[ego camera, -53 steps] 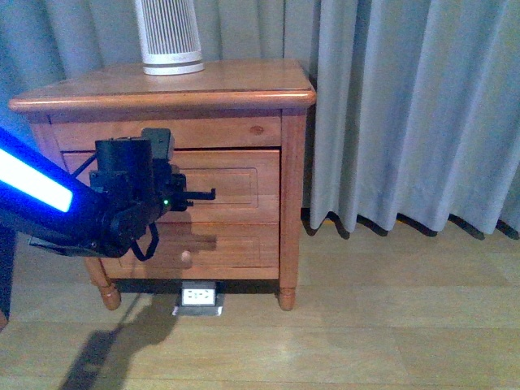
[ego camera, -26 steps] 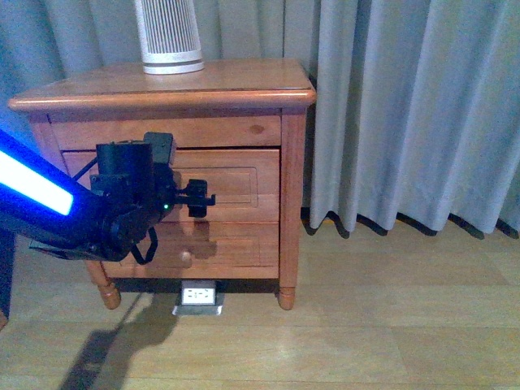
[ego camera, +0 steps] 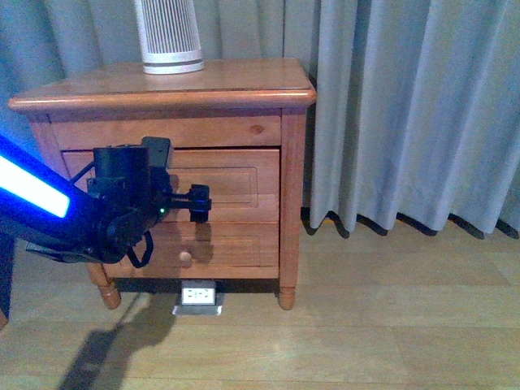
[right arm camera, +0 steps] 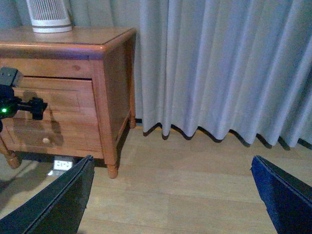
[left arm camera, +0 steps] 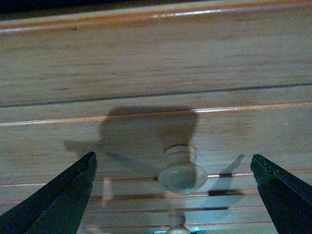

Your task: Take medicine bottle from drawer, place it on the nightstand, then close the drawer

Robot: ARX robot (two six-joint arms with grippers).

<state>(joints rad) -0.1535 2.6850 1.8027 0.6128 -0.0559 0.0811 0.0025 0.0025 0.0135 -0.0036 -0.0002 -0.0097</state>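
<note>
Facing closed drawer [ego camera: 236, 183], contents hidden, left gripper [ego camera: 200, 203] spread

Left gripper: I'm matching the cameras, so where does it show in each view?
Front view: left gripper at the drawer front, above the lower knob.
Left wrist view: its fingers flank the upper knob.
Right wrist view: small, before the same drawer.
Shared landmark: the lower knob, in all three.

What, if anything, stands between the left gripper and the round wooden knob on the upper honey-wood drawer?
Nothing visible. The left gripper is open in front of the upper honey-wood drawer, and the wrist view shows its round wooden knob unobstructed ahead, between the two fingers.
</note>
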